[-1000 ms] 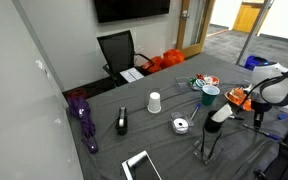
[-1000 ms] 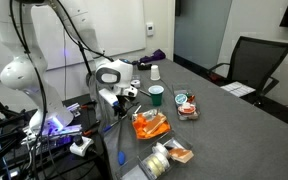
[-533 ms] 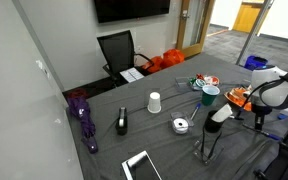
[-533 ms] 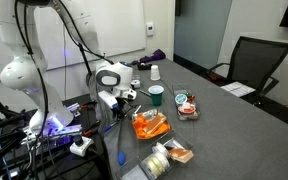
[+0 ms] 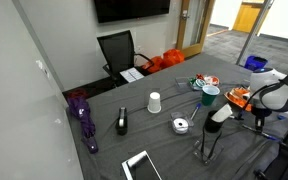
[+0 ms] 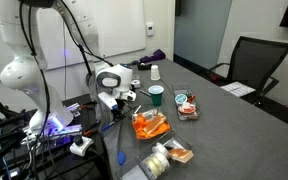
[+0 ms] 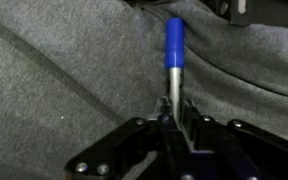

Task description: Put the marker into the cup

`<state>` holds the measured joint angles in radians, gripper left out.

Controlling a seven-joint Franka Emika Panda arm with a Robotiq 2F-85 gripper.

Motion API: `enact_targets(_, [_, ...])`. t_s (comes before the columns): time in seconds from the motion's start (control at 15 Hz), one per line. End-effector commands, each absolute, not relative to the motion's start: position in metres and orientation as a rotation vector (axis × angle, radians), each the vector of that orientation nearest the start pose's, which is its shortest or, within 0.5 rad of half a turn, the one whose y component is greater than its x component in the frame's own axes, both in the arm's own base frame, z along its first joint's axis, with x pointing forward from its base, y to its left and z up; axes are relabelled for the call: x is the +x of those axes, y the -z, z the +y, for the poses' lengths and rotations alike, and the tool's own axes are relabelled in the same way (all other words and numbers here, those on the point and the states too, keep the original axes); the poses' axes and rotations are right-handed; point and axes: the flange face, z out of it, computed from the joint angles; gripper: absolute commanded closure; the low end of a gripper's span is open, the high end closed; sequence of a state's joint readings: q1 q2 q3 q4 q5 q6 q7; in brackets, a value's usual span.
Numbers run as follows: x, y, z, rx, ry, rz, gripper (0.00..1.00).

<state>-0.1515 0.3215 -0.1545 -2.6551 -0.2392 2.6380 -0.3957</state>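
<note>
In the wrist view my gripper (image 7: pixel 172 112) is shut on the marker (image 7: pixel 173 45), which has a grey barrel and a blue cap and points away from me, over the grey tablecloth. In both exterior views my gripper (image 5: pixel 259 129) (image 6: pixel 120 104) is low at the table's edge. The teal-green cup (image 5: pixel 211 95) (image 6: pixel 156 95) stands upright on the table a short way beyond the gripper. The marker is small but can be made out in the exterior views.
A white paper cup (image 5: pixel 154 101) (image 6: pixel 155 72) stands farther along the table. Orange packets (image 6: pixel 149 124) and a snack tray (image 6: pixel 187 105) lie near the gripper. A tape roll (image 5: pixel 181 125), a black object (image 5: pixel 121 122), a purple umbrella (image 5: pixel 82 115) and a tablet (image 5: pixel 139 165) lie on the cloth.
</note>
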Motion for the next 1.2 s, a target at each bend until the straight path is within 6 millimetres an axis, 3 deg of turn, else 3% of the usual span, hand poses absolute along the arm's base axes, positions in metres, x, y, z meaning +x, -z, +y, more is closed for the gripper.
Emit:
enact_targets(0.0, [0.353, -0.108, -0.116, -3.069, -0.557, -0.479, 0.96])
enact_targets(0.27, [0.353, -0.110, -0.115, -3.068, -0.568, -0.472, 0.96])
enact_targets(0.67, [0.354, -0.130, -0.108, -3.052, -0.510, -0.480, 0.96])
enact_targets(1.13, [0.369, -0.149, -0.103, -3.061, -0.397, -0.457, 0.96])
